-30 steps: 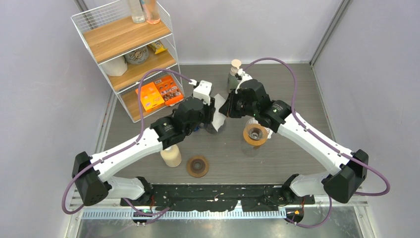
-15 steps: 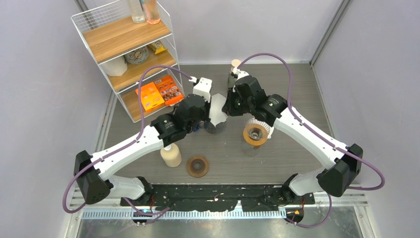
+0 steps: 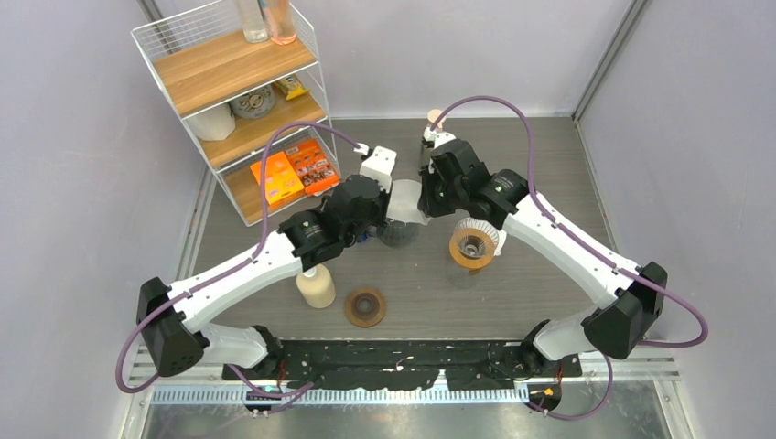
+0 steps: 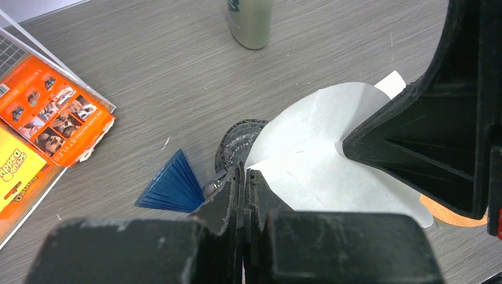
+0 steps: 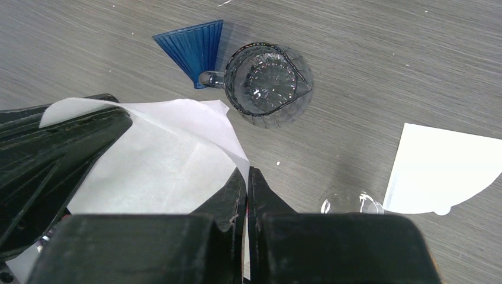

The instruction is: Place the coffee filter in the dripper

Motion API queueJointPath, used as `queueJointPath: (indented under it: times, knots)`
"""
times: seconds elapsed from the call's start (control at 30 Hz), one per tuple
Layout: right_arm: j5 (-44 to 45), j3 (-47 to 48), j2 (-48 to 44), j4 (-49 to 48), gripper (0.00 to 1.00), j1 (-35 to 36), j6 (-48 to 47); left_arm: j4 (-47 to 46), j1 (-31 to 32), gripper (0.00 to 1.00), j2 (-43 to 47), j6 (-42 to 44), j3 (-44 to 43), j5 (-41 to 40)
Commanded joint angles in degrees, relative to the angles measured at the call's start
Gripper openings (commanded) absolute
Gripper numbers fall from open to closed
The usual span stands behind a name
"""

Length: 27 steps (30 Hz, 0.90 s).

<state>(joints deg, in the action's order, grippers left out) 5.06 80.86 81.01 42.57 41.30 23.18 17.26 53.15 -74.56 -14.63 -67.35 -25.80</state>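
A white paper coffee filter (image 3: 404, 199) hangs above the table between my two grippers. My left gripper (image 4: 244, 171) is shut on the filter's (image 4: 314, 154) near edge. My right gripper (image 5: 247, 171) is shut on the opposite edge of the filter (image 5: 160, 160), whose layers are spread slightly apart. In the top view the left gripper (image 3: 392, 205) and right gripper (image 3: 422, 198) face each other a short way apart. The dripper (image 3: 472, 245), a ribbed cone in an orange-brown collar on a glass vessel, stands just right of the filter and lower down.
Below the filter sits a ribbed glass cup (image 5: 267, 83) with a blue fan-shaped piece (image 5: 195, 44). A second filter (image 5: 444, 168) lies flat on the table. A grey-green bottle (image 4: 250, 22), a cream bottle (image 3: 317, 288), a brown ring (image 3: 365, 306) and a wire shelf (image 3: 240, 101) stand around.
My left gripper has shut on the filter. The right gripper has shifted slightly right, and the filter now shows wider between the two.
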Motion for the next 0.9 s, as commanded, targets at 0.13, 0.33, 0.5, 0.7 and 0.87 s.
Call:
queueJointPath:
  times: [0.13,0.33,0.5,0.7,0.87]
  knots:
    - [-3.6,2.9,-0.8,1.0,0.05,0.3,-4.4,-1.1,0.2,0.0,3.0,1.7,-0.5,2.4]
    - [-6.3,3.3,-1.5,-0.8,0.05,0.3,-1.2,-0.9,0.2,0.29,5.3,-0.9,-1.8,16.5]
    - [-5.3,4.4,-2.3,-0.2,0.05,0.3,0.3,-0.1,0.2,0.53,7.0,-1.1,-2.6,18.7]
    - [-0.7,7.0,-3.0,6.5,0.05,-0.3,0.3,-1.1,0.2,0.99,12.8,-1.4,-0.6,21.8]
    - [-0.1,7.6,-5.2,12.7,0.05,-2.0,-0.3,-4.4,0.0,0.99,19.5,-1.5,4.0,19.7]
